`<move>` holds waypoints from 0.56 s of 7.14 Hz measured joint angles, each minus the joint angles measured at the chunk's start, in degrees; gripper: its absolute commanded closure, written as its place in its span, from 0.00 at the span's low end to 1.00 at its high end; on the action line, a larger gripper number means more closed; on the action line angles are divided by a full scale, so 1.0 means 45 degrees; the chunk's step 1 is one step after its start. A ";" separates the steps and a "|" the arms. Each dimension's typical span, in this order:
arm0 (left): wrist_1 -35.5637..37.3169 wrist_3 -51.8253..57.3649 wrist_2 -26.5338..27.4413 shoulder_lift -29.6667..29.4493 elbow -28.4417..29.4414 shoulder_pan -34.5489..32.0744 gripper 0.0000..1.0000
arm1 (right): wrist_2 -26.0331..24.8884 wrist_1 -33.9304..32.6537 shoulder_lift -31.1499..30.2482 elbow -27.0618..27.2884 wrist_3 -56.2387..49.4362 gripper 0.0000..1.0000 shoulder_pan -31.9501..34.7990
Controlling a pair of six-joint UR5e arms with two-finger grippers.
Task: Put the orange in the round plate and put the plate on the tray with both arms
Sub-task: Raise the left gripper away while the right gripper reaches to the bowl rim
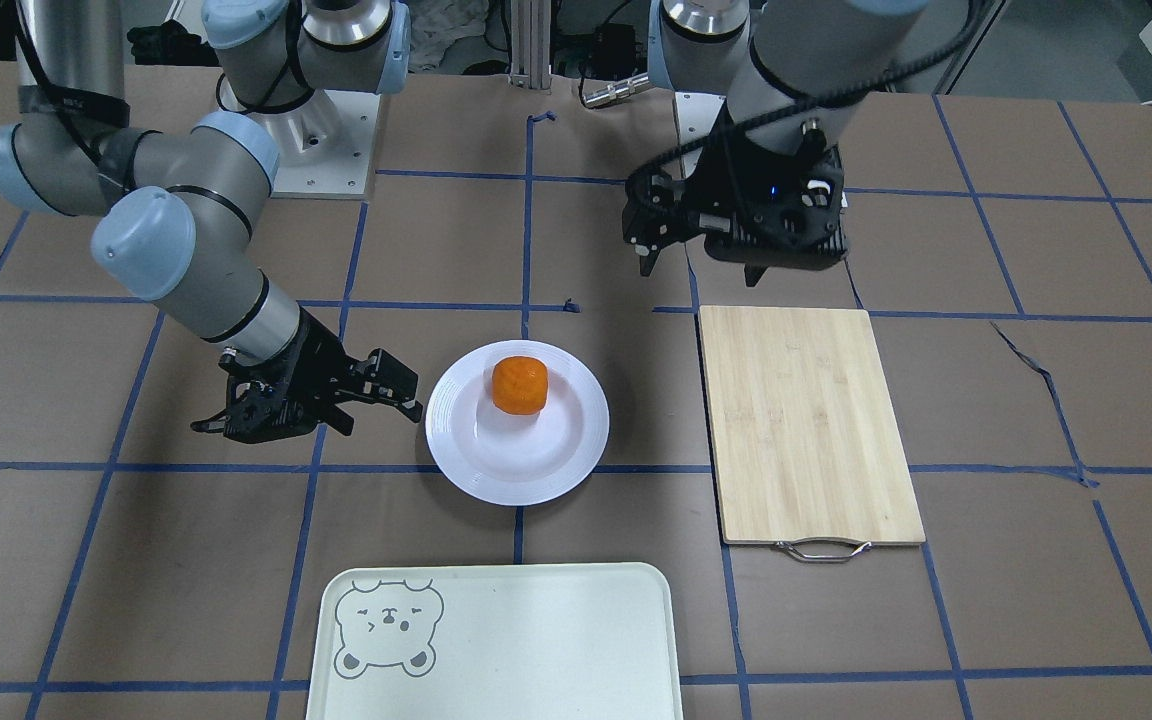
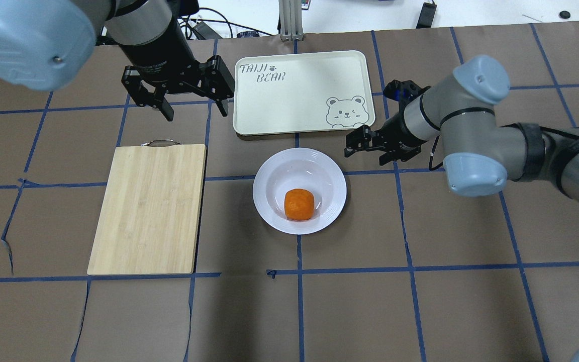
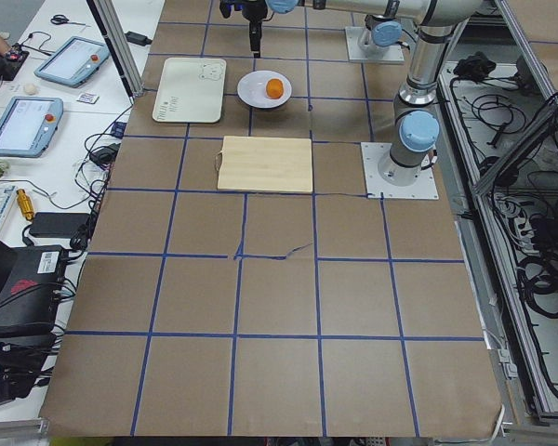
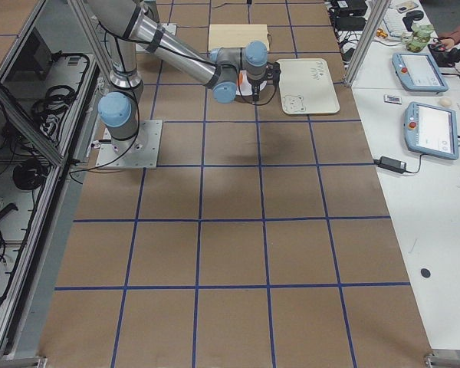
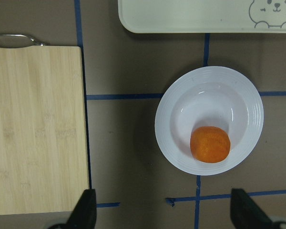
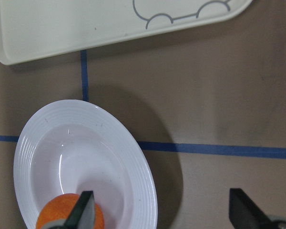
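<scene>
Across the counter from the robot, front cam first: the orange (image 1: 519,385) already sits in the round plate (image 1: 536,488), in the sunken middle, so the dip should keep it from rolling. The tray (image 1: 536,640) lies on the operators' side of the plate, near but not touching. The right end effector (image 1: 376,408) is low, just beside the plate rim, fingers spread and holding nothing. Imo it's lined up to take that rim. The left end effector (image 1: 701,270) hangs much higher, also spread wide and empty, near the bamboo board (image 1: 806,420). Prob parked up there until it's needed.

Overhead cam: same layout, plate right of the board and below the tray w/ bare counter all round it, so the path to the tray looks free.

Both side cams: everything is tiny at the far end and you can't read either end effector from there. The plate w/ the orange shows next to the tray in the left one.

Left wrist cam: looks straight down on the plate, board and tray edge, w/ both fingers far apart at the bottom.

Right wrist cam: plate rim close in at lower left, fingers wide w/ part of the plate and counter between them.

My read: orange step done, plate lift not yet begun. The left side needs to come down on the opposite rim. A glossy rim plus any tilt could send the orange rolling.
</scene>
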 measured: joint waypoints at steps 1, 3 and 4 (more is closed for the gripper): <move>0.0462 0.0028 0.0225 0.0640 -0.0396 -0.0015 0.00 | 0.0149 -0.0754 0.0439 0.0384 0.0016 0.00 0.0131; 0.1869 0.0105 0.0713 0.1247 -0.1658 0.0048 0.00 | 0.0256 -0.1288 0.1086 0.0593 0.0042 0.00 0.0660; 0.2427 0.0468 0.1038 0.1419 -0.2096 0.0183 0.00 | 0.0276 -0.1340 0.1218 0.0608 0.0166 0.00 0.0805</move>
